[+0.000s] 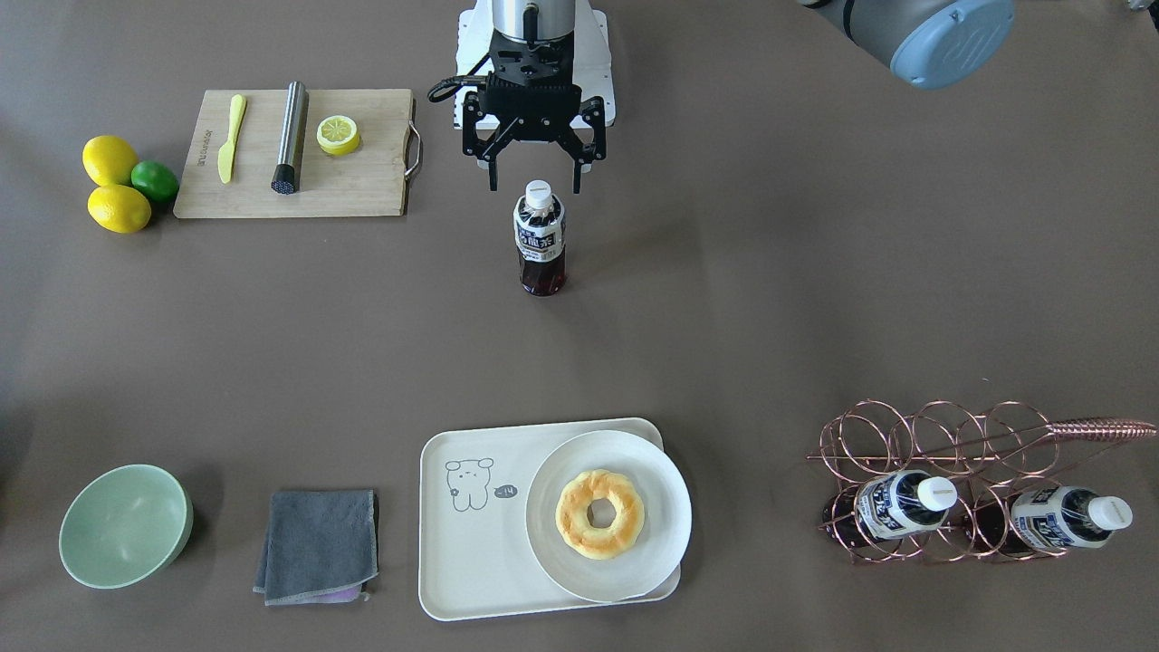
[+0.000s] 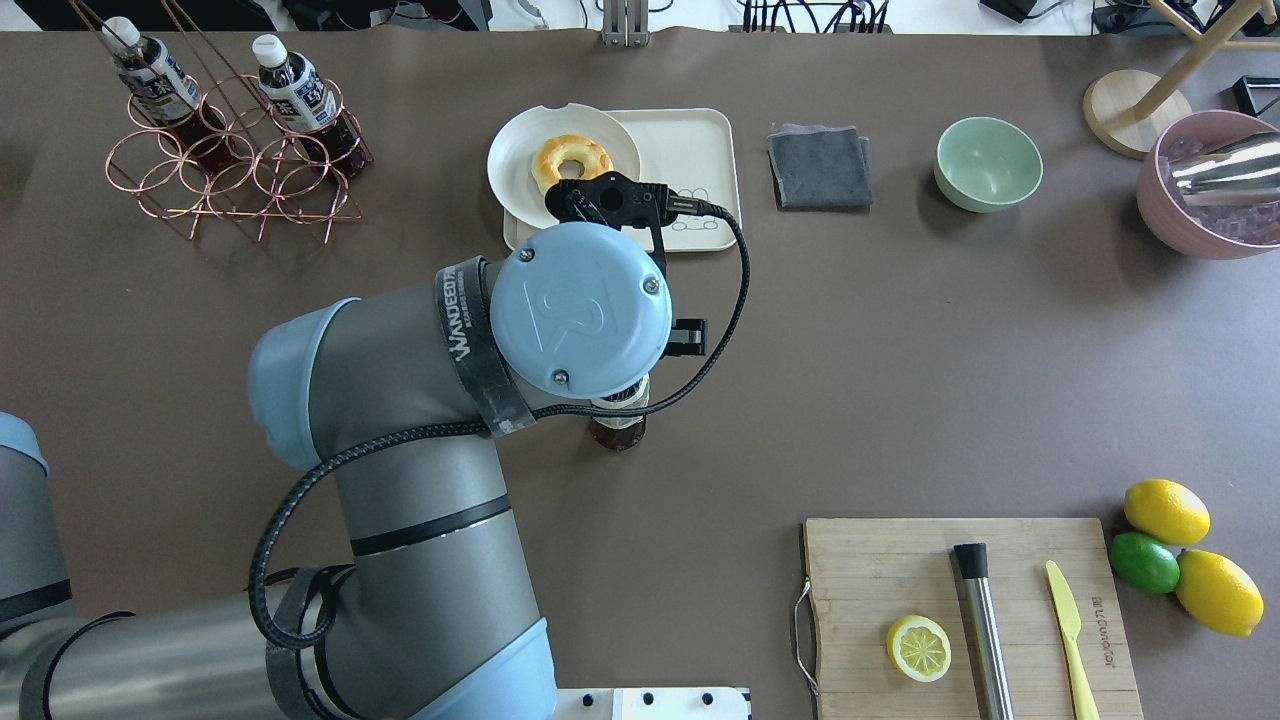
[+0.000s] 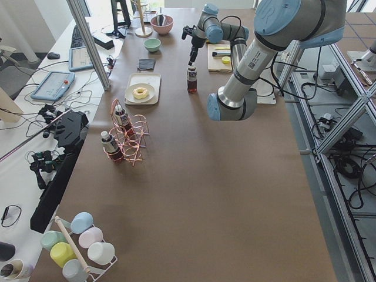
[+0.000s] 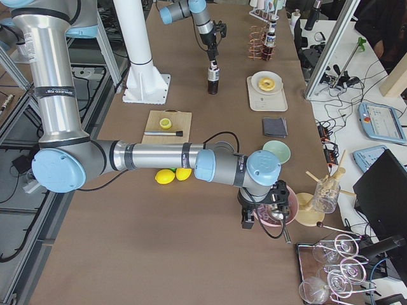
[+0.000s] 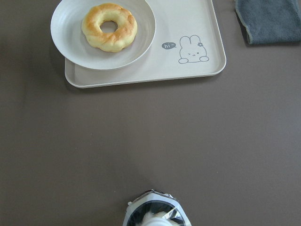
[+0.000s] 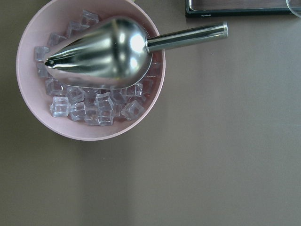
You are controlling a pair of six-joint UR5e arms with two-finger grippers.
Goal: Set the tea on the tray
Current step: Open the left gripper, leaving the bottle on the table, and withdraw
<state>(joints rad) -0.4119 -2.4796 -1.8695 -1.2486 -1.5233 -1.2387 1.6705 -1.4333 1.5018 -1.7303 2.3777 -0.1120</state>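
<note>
Tray (image 1: 471,561) sits mid-way along the table's near edge, with a round plate (image 1: 634,561) and doughnut (image 1: 599,513) on one end, the plate overhanging the rim. Grey cloth (image 1: 317,543) and green bowl (image 1: 122,525) lie along the same edge. Copper rack (image 1: 951,435) near the opposite near corner holds two like bottles. Tea (image 1: 541,240) stands upright mid-table, well apart from the tray. Left gripper (image 1: 535,187) hangs at its cap, fingers spread wide, gripping nothing. Cutting board (image 1: 353,181) lies toward the far edge. Right gripper (image 4: 264,219) is over the pink ice bowl (image 4: 292,203) at the table's end, its fingers wide open.
</note>
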